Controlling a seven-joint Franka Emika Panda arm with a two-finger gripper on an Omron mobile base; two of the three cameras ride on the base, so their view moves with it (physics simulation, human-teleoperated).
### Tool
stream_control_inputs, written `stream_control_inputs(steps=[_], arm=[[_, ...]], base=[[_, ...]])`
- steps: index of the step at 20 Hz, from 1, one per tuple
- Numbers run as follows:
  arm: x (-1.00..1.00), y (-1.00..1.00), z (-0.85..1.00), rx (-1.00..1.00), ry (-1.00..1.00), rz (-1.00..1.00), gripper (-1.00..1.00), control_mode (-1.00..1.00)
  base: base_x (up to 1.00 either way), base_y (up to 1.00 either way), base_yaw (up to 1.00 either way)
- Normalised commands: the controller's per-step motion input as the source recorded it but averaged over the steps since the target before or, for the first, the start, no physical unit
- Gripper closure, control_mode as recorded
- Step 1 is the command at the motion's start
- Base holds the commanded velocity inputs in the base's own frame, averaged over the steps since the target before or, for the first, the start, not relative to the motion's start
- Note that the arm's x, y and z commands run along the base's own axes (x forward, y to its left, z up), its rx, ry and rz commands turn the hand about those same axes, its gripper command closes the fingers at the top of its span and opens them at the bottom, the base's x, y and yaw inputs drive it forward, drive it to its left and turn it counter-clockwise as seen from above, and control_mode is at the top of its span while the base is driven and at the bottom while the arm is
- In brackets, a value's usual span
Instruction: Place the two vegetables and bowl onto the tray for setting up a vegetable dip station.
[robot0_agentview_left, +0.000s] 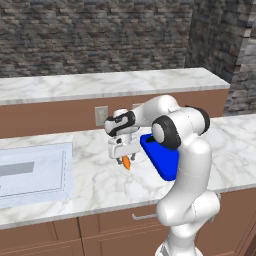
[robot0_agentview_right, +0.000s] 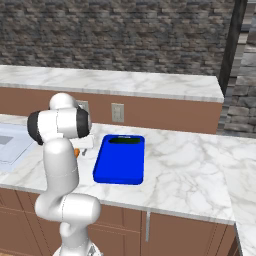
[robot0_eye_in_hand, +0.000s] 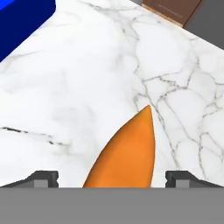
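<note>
Marble counter — open fingers straddle carrot.

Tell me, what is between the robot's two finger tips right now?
The carrot. In the hand view it lies on the marble counter right between the open gripper's two tips, which don't squeeze it.

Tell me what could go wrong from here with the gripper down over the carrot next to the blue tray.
1. The carrot lies between the open gripper fingers, but it tapers to a point; closing on the narrow part could let it slip or roll on the marble counter.
2. The tray sits close beside the hand, so a sideways swing might nudge it.
3. The tray's front corner is near the counter edge; a push could tip it off.
</note>
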Motion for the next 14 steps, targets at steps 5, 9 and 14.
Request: stream_control_inputs(steps=[5,9,14], arm=[[0.0,0.0,0.0,0.0,0.0,0.0,1.0,-1.0],[0.0,0.0,0.01,0.0,0.0,0.0,1.0,-1.0],[0.0,-0.05,0.25,0.0,0.0,-0.01,1.0,-1.0]], base=[[0.0,0.0,0.0],[0.0,0.0,0.0],[0.0,0.0,0.0]])
